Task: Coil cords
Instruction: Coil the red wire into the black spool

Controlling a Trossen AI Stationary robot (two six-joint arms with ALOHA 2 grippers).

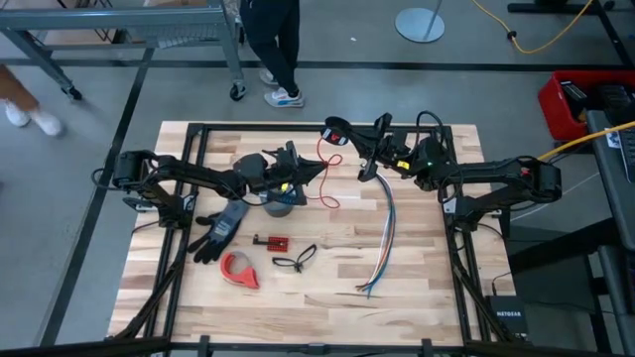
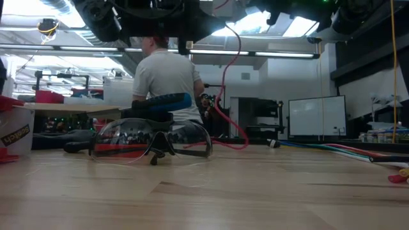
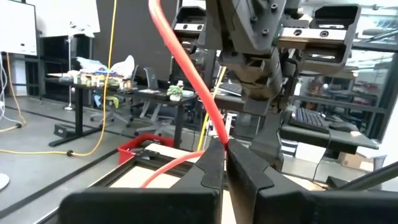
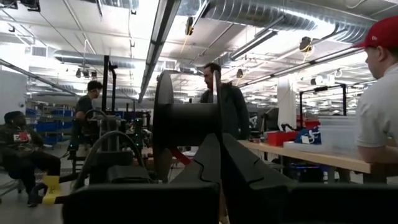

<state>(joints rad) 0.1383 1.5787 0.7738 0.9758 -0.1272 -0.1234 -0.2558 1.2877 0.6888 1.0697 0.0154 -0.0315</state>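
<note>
High view, left to right: my left arm reaches in from the left edge of the wooden surface, and its left end effector sits near the middle, above a grey tape roll. In the left wrist view I see its fingers pressed together on the red cord, which runs up and away between them toward the other arm.

On the surface in front of the left arm lie a black glove, a red tape dispenser, a small red and black part and a pair of safety glasses.

The red cord hangs in a slack line from the left end effector, one strand dropping to the surface just beside the tape roll, the other rising to the black spool at the far side.

Right of that, a multicoloured wire bundle trails toward the near edge. The right end effector hovers by the spool; in the right wrist view its fingers look closed, with the spool just beyond them. I cannot tell whether they grip anything.
</note>
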